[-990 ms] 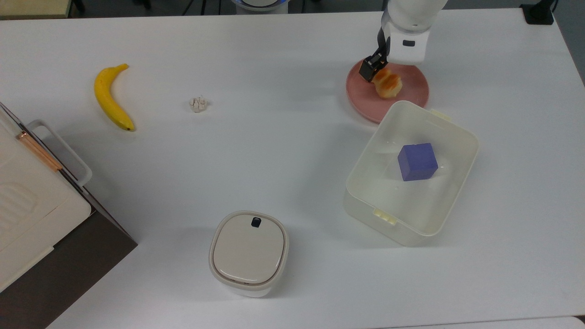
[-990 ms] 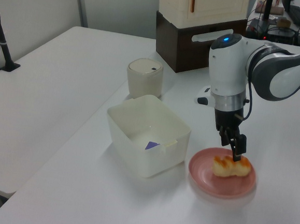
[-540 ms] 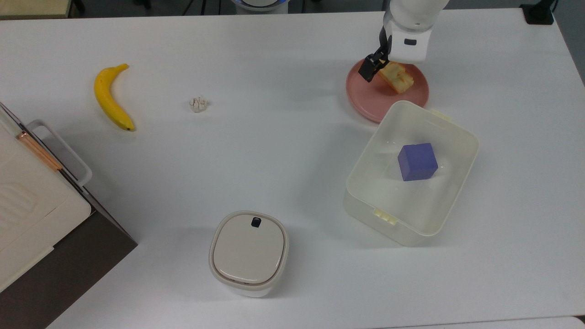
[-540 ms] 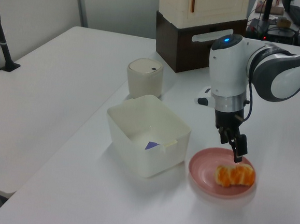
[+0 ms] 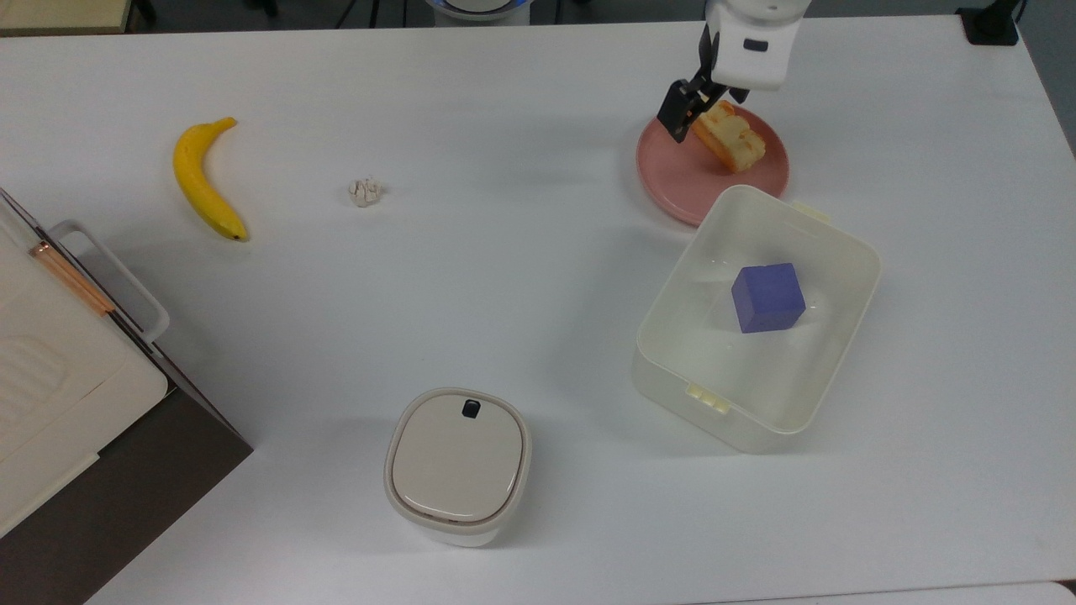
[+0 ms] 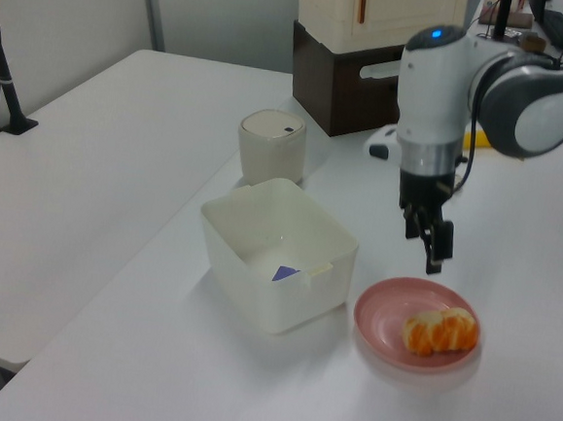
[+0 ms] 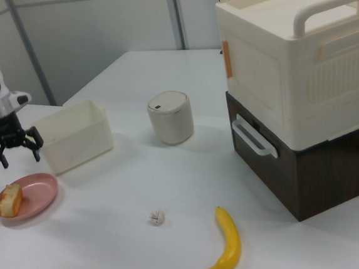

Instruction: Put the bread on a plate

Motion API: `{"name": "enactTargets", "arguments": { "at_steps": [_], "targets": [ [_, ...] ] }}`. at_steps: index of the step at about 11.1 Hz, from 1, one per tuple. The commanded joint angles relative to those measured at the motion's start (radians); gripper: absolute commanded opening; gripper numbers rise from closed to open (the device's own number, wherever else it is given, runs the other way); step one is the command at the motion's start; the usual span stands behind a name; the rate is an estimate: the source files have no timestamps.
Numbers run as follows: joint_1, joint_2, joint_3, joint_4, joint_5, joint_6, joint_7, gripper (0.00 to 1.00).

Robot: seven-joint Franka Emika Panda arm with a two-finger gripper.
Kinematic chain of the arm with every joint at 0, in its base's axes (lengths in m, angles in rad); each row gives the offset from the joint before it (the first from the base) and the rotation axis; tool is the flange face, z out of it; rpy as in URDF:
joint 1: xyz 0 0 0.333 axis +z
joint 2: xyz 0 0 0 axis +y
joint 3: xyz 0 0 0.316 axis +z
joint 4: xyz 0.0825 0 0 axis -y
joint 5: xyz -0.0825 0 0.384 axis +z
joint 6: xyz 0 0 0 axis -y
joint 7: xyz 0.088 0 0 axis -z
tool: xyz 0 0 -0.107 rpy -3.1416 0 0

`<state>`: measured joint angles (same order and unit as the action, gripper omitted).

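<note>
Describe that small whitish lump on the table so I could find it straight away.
Start at the big cream box on its dark base and find the banana on the white table before it. The lump lies alone beside the banana, on the right view's left. It is tiny, knobbly and off-white, far smaller than anything else there.

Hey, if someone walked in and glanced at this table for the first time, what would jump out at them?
Probably the bread lying on the pink plate at the top view's upper right, with the gripper hanging open above it. Next, the purple cube inside the cream tub beside the plate, and the yellow banana far off at the top view's left.
</note>
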<state>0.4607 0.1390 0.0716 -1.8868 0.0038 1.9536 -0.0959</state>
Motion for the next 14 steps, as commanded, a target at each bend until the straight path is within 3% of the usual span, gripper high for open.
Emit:
{"name": "enactTargets", "arguments": {
  "at_steps": [1, 3, 6, 14],
  "targets": [
    [-0.031, -0.027, -0.013, 0.125, -0.028, -0.117, 0.036, 1.00],
    [-0.046, -0.036, -0.038, 0.149, -0.065, -0.107, 0.064, 1.00],
    [-0.059, -0.039, -0.120, 0.163, -0.067, -0.067, 0.082, 1.00],
    [-0.062, -0.048, -0.393, 0.163, -0.079, -0.079, 0.076, 1.00]
  ]
}}
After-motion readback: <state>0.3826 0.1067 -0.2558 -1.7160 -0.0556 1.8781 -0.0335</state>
